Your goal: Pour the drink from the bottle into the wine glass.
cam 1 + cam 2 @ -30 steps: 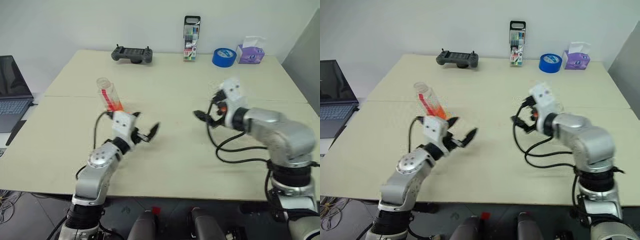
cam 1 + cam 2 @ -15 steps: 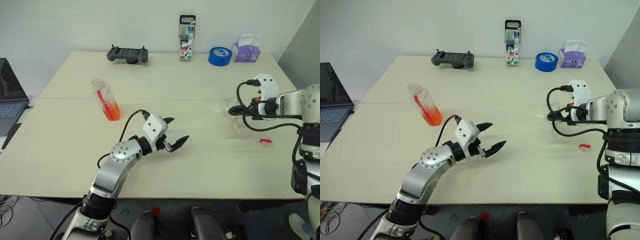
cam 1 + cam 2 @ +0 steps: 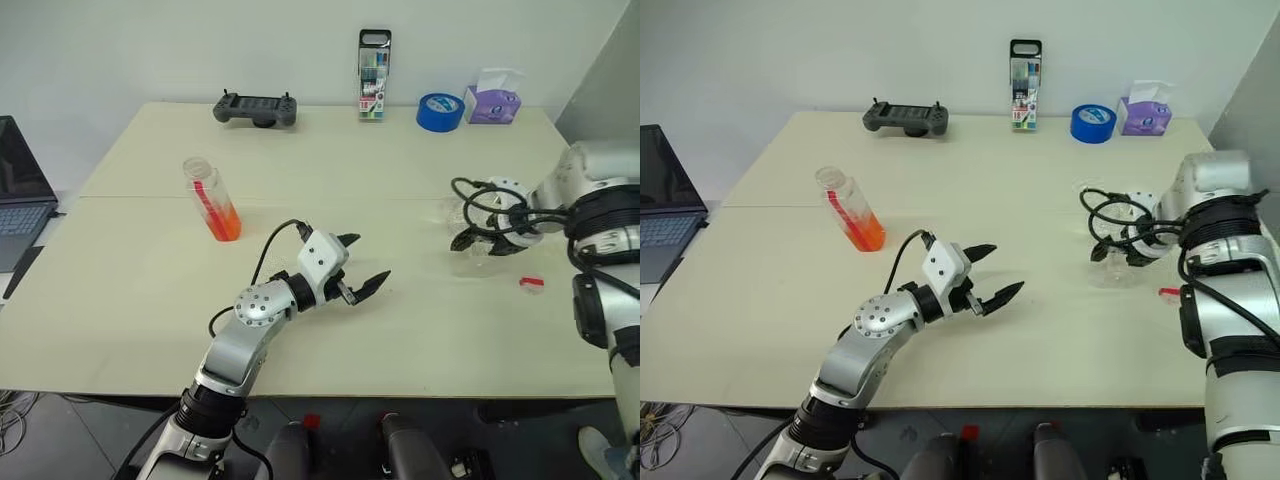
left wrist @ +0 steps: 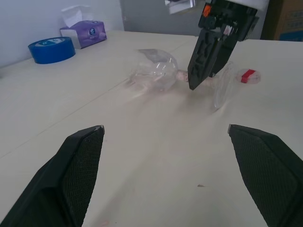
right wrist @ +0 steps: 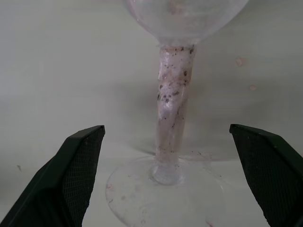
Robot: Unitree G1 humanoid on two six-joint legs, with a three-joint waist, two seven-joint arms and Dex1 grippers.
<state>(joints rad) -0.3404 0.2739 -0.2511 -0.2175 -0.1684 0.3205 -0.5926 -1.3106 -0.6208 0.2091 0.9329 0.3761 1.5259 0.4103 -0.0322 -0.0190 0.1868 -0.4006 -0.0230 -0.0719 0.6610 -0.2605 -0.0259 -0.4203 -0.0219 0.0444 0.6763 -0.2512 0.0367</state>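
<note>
One wrist view, wine glass [image 5: 173,109] stem speckled

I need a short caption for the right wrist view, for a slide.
Open right pincer straddling the speckled stem of the wine glass, lying on its side on the beige table.

Capless bottle [image 3: 212,198] stands upright, drink [image 3: 226,223] low; wine glass [image 4: 158,75] lies sideways.

Office or lab test room: plain white wall, pale bench [image 3: 400,340], laptop [image 3: 20,190], handheld controller [image 3: 255,108], tape roll [image 3: 441,111], tissue box [image 3: 491,98].
</note>
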